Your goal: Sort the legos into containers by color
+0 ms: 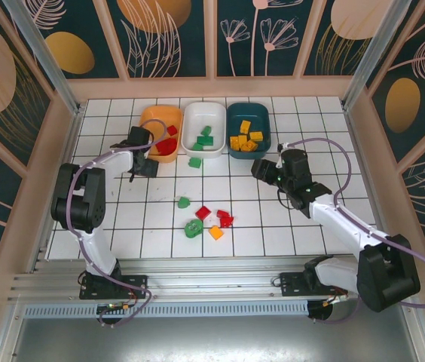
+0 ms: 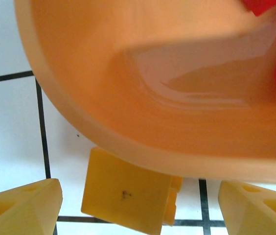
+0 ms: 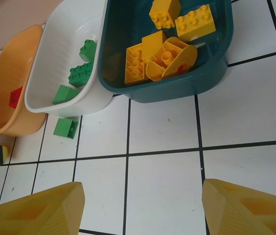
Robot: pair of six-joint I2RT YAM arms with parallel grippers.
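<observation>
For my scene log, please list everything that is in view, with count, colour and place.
bins: 3, in a row at the far side: orange bin, white bin, teal bin
red bricks: at least 4, 2 in the orange bin, 2 loose mid-table
green bricks: 6, 3 in the white bin, 3 loose
yellow bricks: about 6 in the teal bin, 1 beside the orange bin
orange brick: 1, loose mid-table
table: 1, white tiles
left gripper: open, lone yellow brick between its fingers
right gripper: open, empty, near the teal bin
</observation>
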